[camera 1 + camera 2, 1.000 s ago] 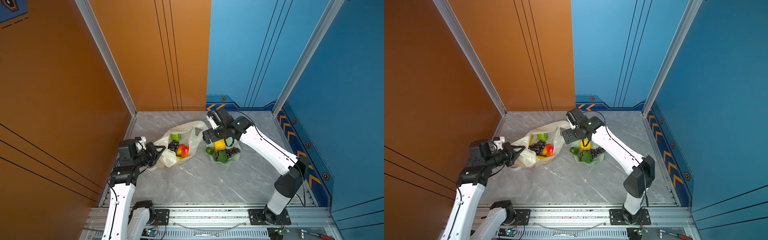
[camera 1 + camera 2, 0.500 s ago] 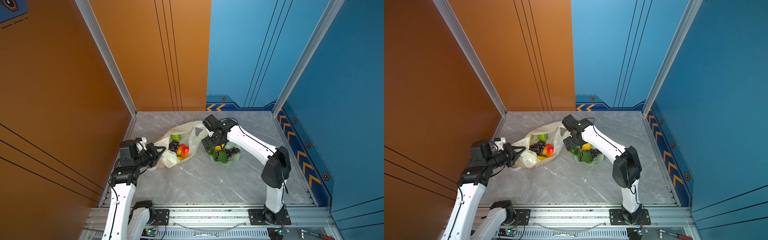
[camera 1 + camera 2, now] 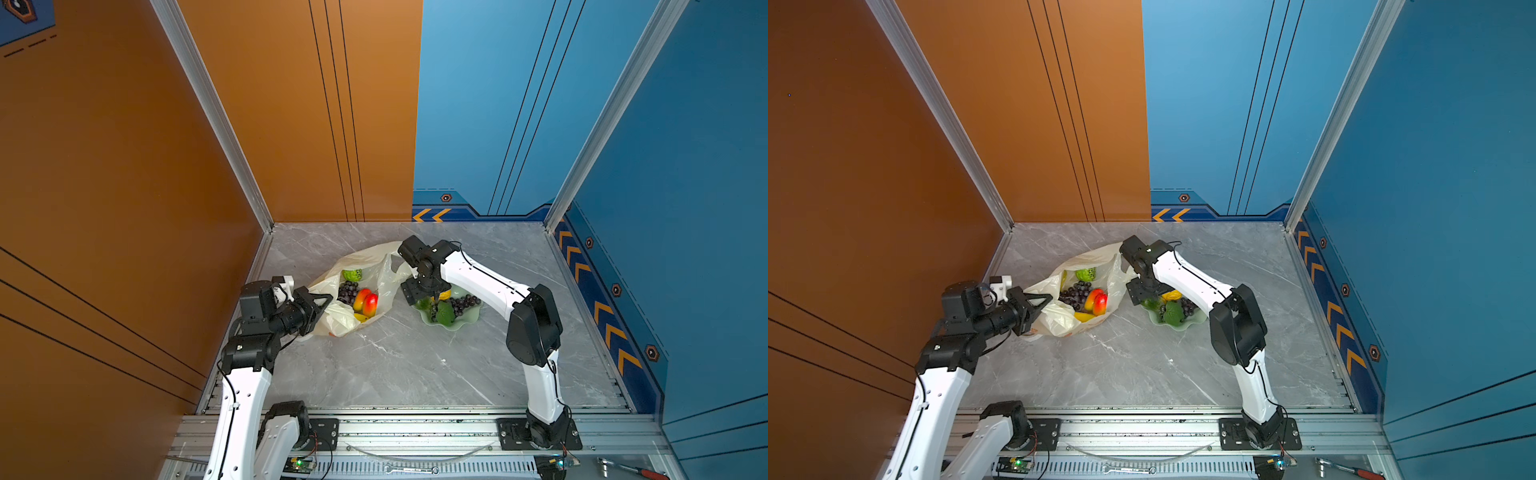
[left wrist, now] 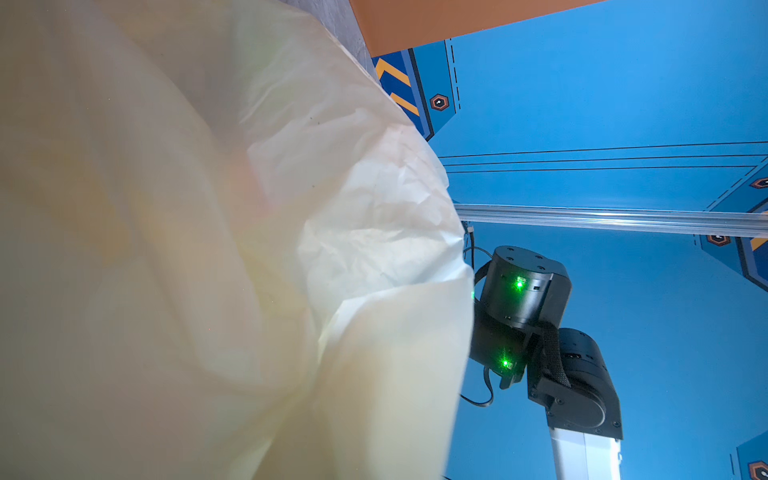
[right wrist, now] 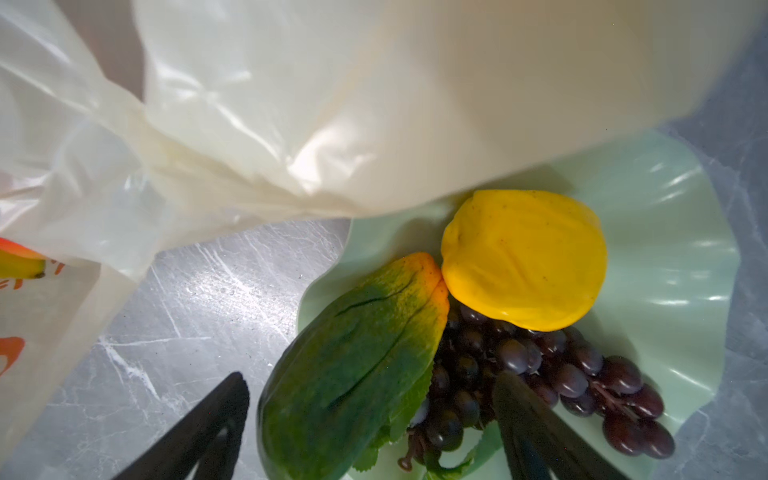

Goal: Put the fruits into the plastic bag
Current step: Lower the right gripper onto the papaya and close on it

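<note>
The right end effector (image 5: 374, 395) has come down onto the pale green dish (image 5: 685, 249), and we see its jaws standing wide on either side of the green-and-orange fruit (image 5: 353, 365), not yet closed on it. The yellow lemon-like fruit (image 5: 523, 257) touches that piece, and a grape cluster (image 5: 582, 374) lies beside both. We judge the next pick has begun and these three are left to move. Toward the left edge of the worktop (image 3: 395, 361), the left end effector (image 3: 320, 305) stays clamped on the rim of the plastic bag (image 3: 374, 257), holding its mouth open just beside the dish. The bag already holds dark grapes (image 3: 347, 291), a red-yellow piece (image 3: 366, 301) and a round green one (image 3: 352, 274). A second ago the right arm hung higher over the dish with its elbow stretched toward the right edge. Now the elbow is folded up and the wrist is low, while the bag, its contents and the left grip look unchanged.
</note>
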Robot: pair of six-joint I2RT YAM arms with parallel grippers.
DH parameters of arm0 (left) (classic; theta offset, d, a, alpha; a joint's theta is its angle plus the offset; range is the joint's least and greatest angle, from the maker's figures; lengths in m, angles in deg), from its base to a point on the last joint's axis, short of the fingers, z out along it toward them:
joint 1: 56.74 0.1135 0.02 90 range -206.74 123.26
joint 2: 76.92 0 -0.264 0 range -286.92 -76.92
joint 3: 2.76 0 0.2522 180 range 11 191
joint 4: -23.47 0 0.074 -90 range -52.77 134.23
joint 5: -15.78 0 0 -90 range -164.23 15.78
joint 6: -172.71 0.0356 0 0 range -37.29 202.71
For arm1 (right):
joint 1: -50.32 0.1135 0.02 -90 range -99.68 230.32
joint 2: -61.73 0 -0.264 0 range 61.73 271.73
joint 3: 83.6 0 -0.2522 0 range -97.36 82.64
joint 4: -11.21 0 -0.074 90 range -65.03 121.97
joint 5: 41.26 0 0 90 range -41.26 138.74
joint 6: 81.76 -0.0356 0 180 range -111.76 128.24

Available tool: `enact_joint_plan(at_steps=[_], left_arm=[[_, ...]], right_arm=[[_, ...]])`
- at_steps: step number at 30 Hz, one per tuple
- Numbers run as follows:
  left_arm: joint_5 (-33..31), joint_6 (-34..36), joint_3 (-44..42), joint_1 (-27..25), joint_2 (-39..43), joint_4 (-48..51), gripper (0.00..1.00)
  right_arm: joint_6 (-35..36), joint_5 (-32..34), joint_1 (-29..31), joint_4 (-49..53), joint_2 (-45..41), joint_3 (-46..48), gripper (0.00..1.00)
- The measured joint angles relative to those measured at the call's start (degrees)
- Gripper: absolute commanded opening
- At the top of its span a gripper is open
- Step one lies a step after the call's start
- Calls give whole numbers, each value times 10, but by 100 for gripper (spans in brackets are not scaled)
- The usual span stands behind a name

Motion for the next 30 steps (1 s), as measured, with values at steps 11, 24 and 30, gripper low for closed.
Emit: enact_joint_plan(at_steps=[11, 24, 30], left_arm=[[0, 0, 0, 0, 1, 0, 0], [0, 0, 0, 0, 1, 0, 0], [0, 0, 0, 0, 0, 0, 0]], right_arm=[[0, 0, 0, 6, 35, -6, 75], [-9, 2, 0, 13, 35, -17, 43], [-9, 2, -12, 20, 33, -24, 40]])
